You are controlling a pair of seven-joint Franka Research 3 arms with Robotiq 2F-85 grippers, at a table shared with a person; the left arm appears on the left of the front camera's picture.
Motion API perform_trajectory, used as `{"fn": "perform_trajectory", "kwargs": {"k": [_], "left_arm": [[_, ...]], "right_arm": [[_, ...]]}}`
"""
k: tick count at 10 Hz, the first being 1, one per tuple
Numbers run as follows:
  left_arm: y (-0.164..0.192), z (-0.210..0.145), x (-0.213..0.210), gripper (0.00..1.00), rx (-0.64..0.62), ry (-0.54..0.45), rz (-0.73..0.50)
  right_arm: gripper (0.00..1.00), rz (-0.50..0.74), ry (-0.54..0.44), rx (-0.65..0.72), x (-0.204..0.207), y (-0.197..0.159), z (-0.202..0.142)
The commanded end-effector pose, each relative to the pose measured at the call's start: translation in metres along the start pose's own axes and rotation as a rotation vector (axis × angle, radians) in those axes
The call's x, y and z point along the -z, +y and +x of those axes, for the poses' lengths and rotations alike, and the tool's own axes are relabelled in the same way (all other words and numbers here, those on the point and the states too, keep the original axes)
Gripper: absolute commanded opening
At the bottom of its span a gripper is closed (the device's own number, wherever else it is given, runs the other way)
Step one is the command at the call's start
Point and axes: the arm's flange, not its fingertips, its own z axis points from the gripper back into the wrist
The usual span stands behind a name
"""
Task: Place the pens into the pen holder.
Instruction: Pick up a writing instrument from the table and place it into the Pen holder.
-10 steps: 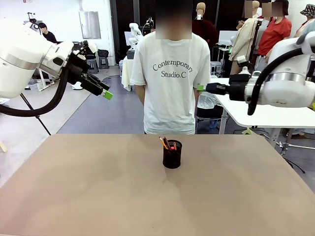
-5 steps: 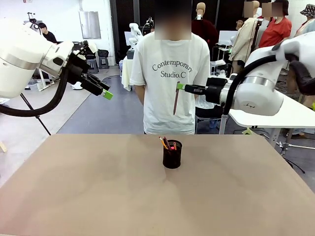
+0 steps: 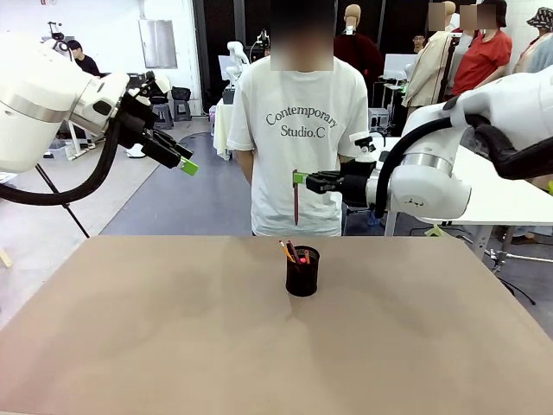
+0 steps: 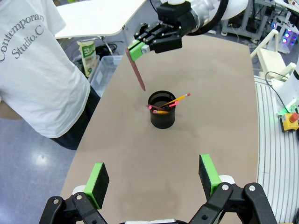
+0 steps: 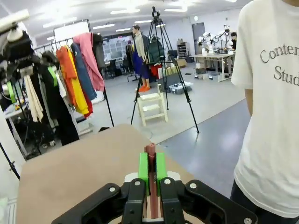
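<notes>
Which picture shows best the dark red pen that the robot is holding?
The left wrist view shows it best: the dark red pen hangs from the right gripper, tip down, above the black cup. The front view shows it thin against the person's white shirt. The right wrist view shows just its end between the green pads.

white glossy arm links w/ silver joint rings, thick black cable looped off left arm [image 3: 52,186]. black ribbed hands: left hand [image 4: 154,179], right hand [image 5: 152,170], green pads, visible screws.

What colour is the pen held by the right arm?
Dark maroon pen; the left wrist view shows it best.
</notes>
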Motion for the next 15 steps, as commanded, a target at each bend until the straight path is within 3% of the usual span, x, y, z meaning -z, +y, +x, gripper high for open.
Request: {"fn": "perform_trajectory", "kwargs": {"k": [1, 7, 15], "left_arm": [[0.0, 0.0, -0.002, 1.0, -0.002, 0.001, 0.007], [0.0, 0.0, -0.002, 1.0, -0.002, 0.001, 0.007], [0.0, 0.0, -0.002, 1.0, -0.002, 0.001, 0.007]], "right_arm": [[0.0, -0.032, 0.02, -0.072, -0.001, 0.0, -0.017], [0.0, -0.049, 0.137, 0.041, -0.024, -0.018, -0.068], [0.0, -0.03, 0.032, 0.063, -0.049, -0.007, -0.026]]}}
